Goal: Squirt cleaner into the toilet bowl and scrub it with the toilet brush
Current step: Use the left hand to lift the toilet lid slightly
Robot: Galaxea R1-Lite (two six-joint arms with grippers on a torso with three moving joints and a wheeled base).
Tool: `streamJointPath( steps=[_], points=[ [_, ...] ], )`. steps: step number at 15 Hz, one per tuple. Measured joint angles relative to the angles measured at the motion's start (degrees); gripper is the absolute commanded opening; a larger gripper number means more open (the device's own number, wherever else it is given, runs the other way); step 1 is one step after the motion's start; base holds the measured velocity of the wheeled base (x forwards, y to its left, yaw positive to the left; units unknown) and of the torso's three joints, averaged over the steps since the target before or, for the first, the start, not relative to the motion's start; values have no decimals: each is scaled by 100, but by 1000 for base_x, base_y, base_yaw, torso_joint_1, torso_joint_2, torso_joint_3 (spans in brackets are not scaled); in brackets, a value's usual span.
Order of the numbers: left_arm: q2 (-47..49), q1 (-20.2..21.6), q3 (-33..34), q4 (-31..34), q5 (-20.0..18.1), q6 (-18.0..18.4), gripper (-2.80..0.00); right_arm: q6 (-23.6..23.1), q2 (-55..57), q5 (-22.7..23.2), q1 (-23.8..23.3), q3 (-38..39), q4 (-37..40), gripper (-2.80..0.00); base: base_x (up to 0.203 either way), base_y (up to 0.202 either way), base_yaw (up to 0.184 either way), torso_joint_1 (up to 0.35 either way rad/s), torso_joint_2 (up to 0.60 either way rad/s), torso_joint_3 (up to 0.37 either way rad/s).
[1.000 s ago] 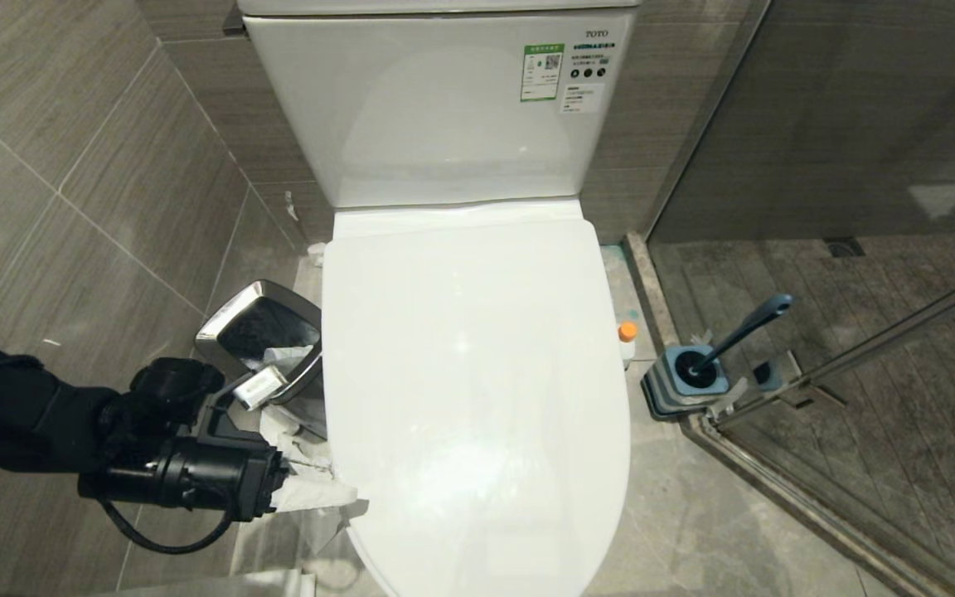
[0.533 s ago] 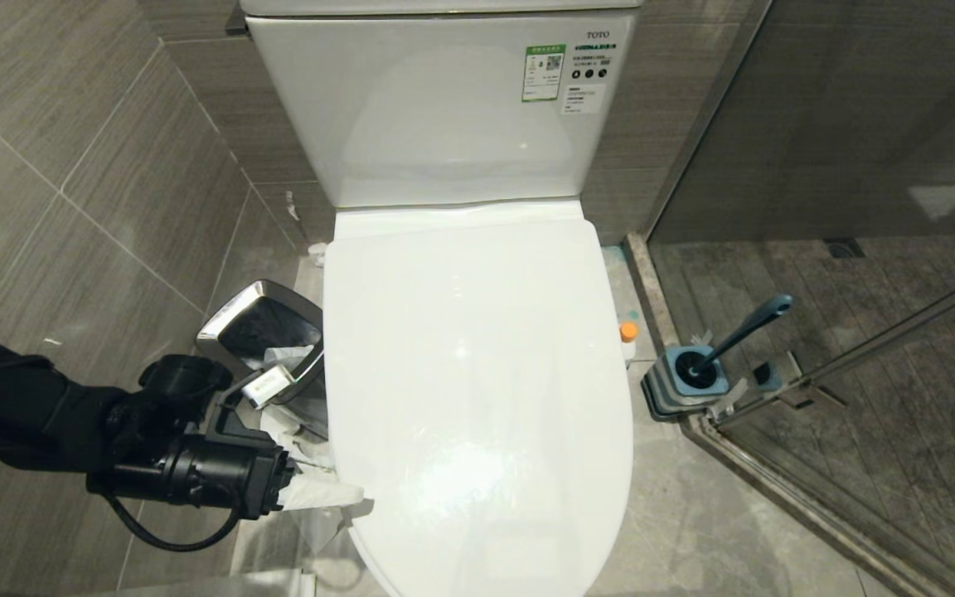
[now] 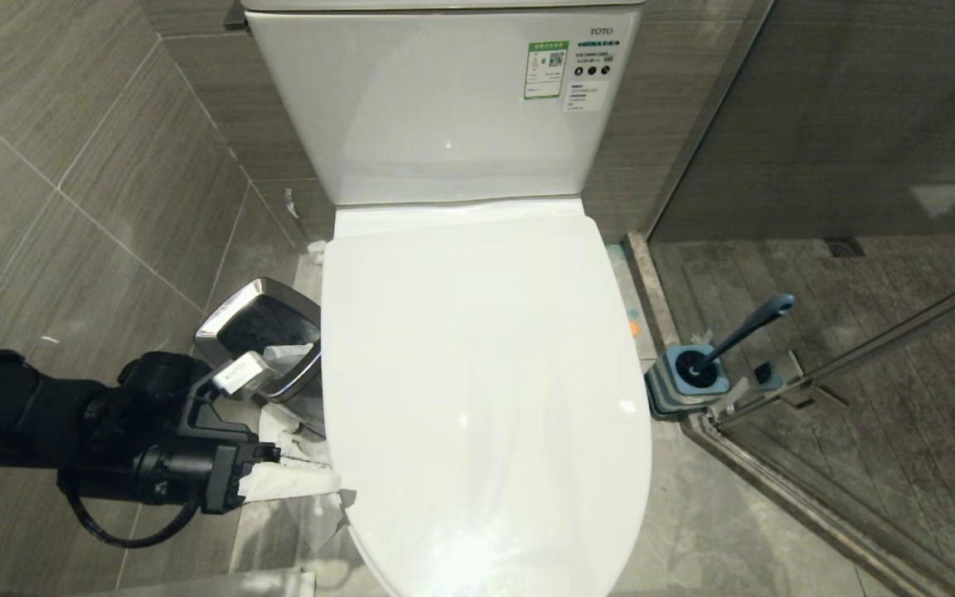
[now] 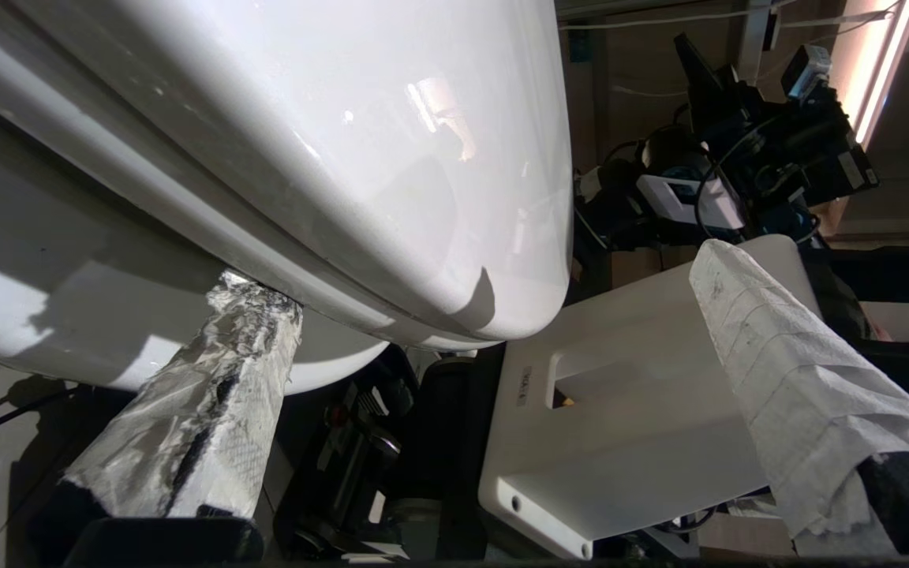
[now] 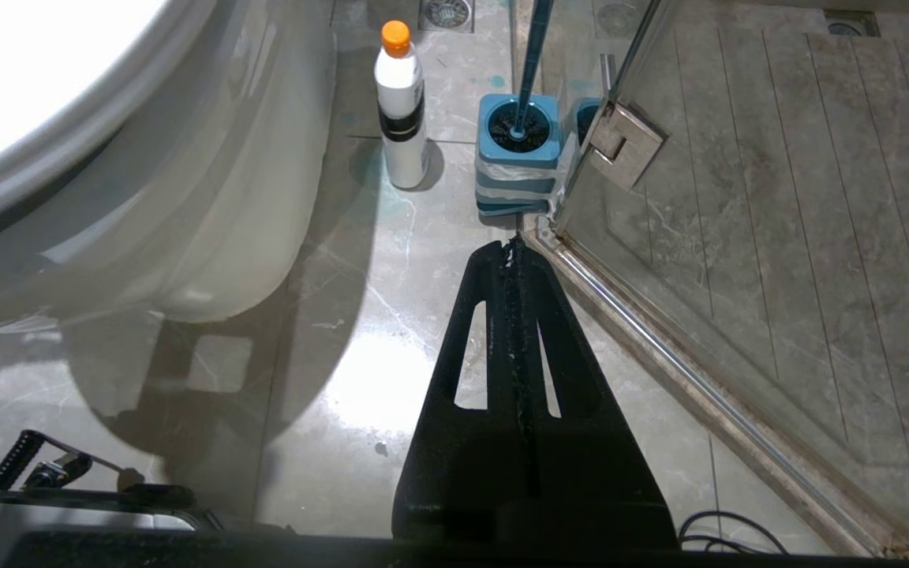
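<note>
The large white glossy ceramic toilet bowl (image 3: 477,398) has its lid slightly raised, long axis running 12 to 6 o'clock; the lid must come up first. The left gripper (image 3: 312,481), fingers spread wide and paper-wrapped, sits at the lid's 8 o'clock edge, apparently lifting it. The slim slate-blue toilet brush (image 3: 743,332) stands in its square holder (image 3: 685,381) at 3 o'clock, handle leaning toward 2. The white orange-capped cleaner bottle (image 5: 401,102) stands upright beside it. The right gripper (image 5: 514,248) hangs parked, fingers closed, empty.
</note>
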Motion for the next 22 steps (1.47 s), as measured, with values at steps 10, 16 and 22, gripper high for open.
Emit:
streamJointPath(
  steps=[10, 16, 22],
  points=[
    [-670, -57, 17, 360, -86, 75, 0, 2, 0, 1, 2, 0, 0, -280, 0, 0, 0, 0, 0, 0],
    [-1119, -139, 106, 610, -45, 102, 0, 0, 0, -1, 2, 0, 0, -280, 0, 0, 0, 0, 0, 0],
    [-1594, -156, 134, 647, -48, 12, 0, 2, 0, 1, 2, 0, 0, -280, 0, 0, 0, 0, 0, 0]
  ],
)
